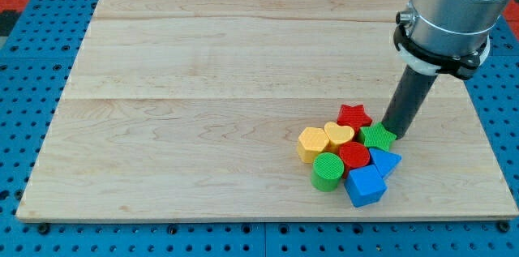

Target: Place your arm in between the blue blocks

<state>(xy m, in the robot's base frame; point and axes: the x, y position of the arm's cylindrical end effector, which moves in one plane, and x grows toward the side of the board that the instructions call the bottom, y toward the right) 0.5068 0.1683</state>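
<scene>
A pale wooden board point(243, 87) of glued planks, with faint grain lines running across it, lies on a blue pegboard bench point(24, 127), and nearly all of it is bare; the blocks are bunched together toward its bottom right corner. The arm ends in a plain dark rod with no jaws to spread or press together, and it is holding nothing; my tip point(394, 134) rests at the cluster's upper right side, just beside or perhaps touching the green star point(377, 136), though the contact cannot be settled from this angle. The task's things sit at the cluster's bottom right: the blue cube point(365, 186) nearest the board's bottom edge, and the blue triangular block point(384, 162) just above it and to the right, the two seemingly touching, with no visible gap. The approach step looks to be in hand, the tip not yet between them. The next move calls for bringing the tip down the cluster's right flank and wedging it into the seam between the blue pair, which will likely nudge them apart. Around them lie a red star point(354, 115), a yellow heart point(339, 134), a yellow hexagonal block point(312, 143), a red cylinder point(354, 155) and a green cylinder point(328, 172), all matte, ridged plastic that looks printed and light enough to slide easily
</scene>
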